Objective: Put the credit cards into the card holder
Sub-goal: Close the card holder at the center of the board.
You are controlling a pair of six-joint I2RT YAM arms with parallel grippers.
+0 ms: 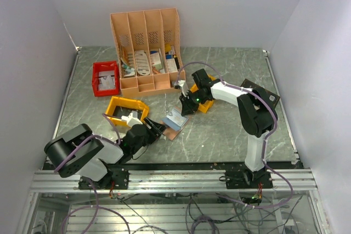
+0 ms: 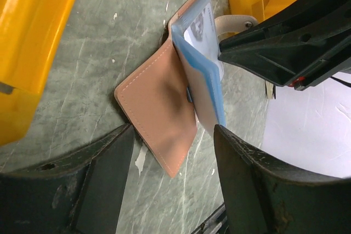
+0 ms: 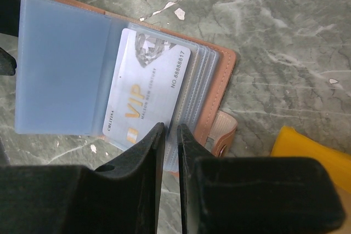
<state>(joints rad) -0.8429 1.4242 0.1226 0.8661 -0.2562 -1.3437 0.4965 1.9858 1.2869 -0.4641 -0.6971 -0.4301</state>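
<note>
The tan card holder [image 1: 174, 122] lies open on the table between my two grippers. In the right wrist view its clear bluish pocket panel [image 3: 63, 64] is flipped to the left. A pale credit card [image 3: 145, 89] printed "VIP" lies on the stack of pockets. My right gripper [image 3: 169, 128] hovers over the holder's near edge, jaws almost together, with the clear pocket pages seen between them. My left gripper [image 2: 174, 131] is open. Its fingers straddle the holder's tan outer flap [image 2: 159, 116] at one corner, and the blue panels [image 2: 204, 80] stand up beside its right finger.
A peach slotted organiser [image 1: 145, 47] stands at the back with a red bin [image 1: 105, 78] to its left. A yellow tray [image 1: 127, 109] sits next to my left arm. Another yellow piece [image 1: 205, 103] lies under my right arm. A black book [image 1: 264, 93] is at the right.
</note>
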